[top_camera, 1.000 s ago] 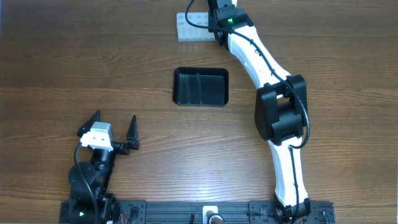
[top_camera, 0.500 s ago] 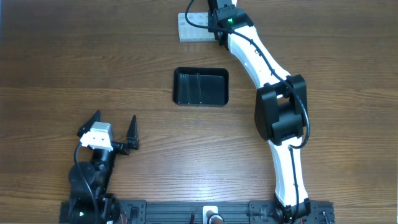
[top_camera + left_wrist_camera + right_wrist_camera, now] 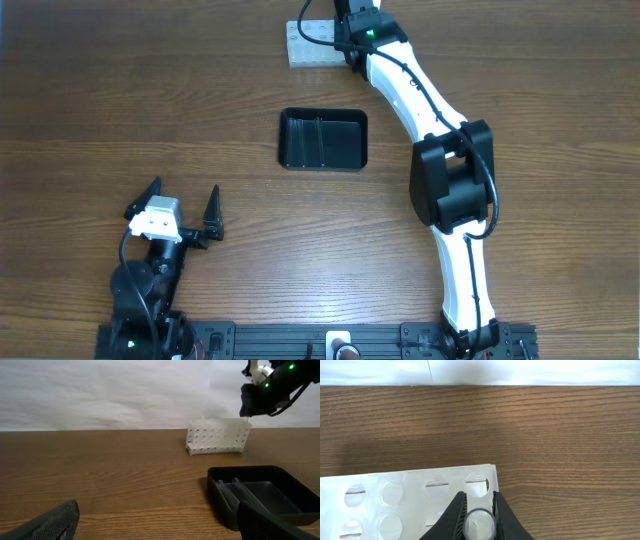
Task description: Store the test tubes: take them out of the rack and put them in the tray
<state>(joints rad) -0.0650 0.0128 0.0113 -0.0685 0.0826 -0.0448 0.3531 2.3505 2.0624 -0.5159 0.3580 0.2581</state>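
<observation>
- Top view: a white perforated block rack [image 3: 308, 46] stands at the far edge of the brown wooden table [image 3: 120, 100]. The white right arm [image 3: 415, 85] reaches up to the rack's right end. A black rectangular plastic tray [image 3: 323, 140] lies mid-table, well apart from the rack and nearer the arm bases. The left gripper [image 3: 185, 188] sits low on the left, far from both, its two black fingers spread wide with nothing between them.
- Left wrist view: the left gripper [image 3: 157, 510] frames the scene with its fingers released. The tray [image 3: 260, 510] is near, and the lengthwise lines inside it could be tubes or ridges; I cannot tell which. The rack [image 3: 218, 436] stands upright beyond it. The right gripper [image 3: 246, 410] hangs just above the rack's right end, and a thin clear piece below it meets the rack's top.
- Right wrist view: the right gripper [image 3: 478, 497] is clenched on a clear test tube [image 3: 479, 525], whose round rim shows between the two black fingers [image 3: 456, 515]. The tube stands upright over the rack's [image 3: 395, 495] end column of holes. Whether its lower end is inside a hole is hidden.
</observation>
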